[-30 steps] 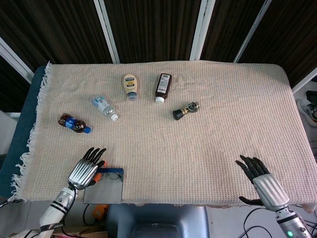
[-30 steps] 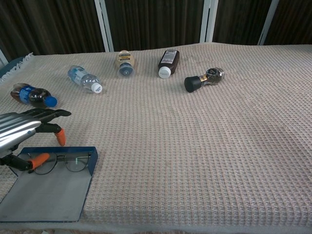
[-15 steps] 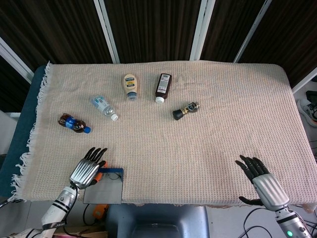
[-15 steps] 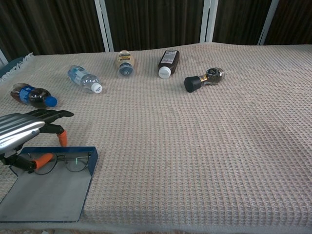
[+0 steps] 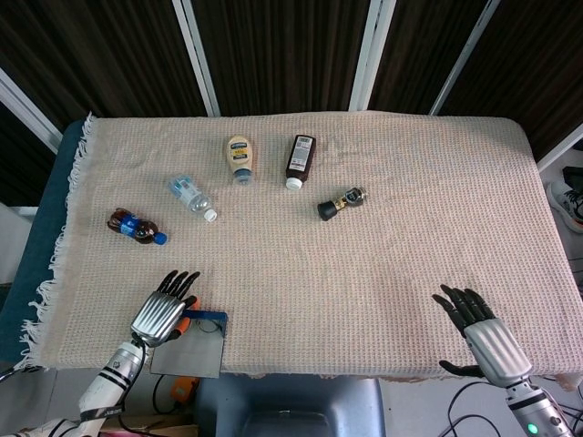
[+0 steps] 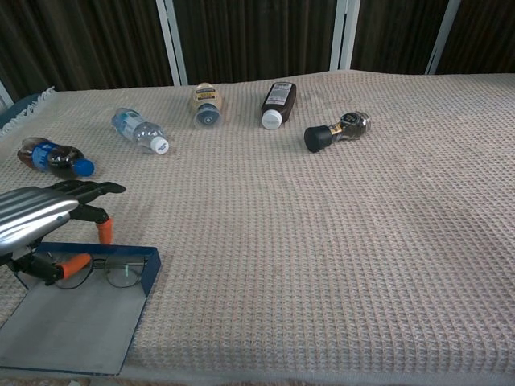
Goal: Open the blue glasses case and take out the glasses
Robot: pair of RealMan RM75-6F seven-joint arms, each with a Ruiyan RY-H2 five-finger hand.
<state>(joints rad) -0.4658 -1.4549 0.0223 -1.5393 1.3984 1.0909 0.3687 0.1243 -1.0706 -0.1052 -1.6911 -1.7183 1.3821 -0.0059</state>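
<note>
In the open blue glasses case at the near left edge, the light, fragile glasses are touched by the left hand at a dark wire temple, judged sturdier than the lenses, while the right hand rests spread and empty.

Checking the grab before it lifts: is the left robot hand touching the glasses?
Touching. Chest view shows the left robot hand resting an orange fingertip on a dark wire temple of the glasses.

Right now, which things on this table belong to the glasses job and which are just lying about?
Job things: blue glasses case, lying open; glasses inside it; left hand at the glasses.

Lying about: cola bottle, water bottle, mayonnaise bottle, brown sauce bottle, small dark-capped bottle. Right hand rests apart.
</note>
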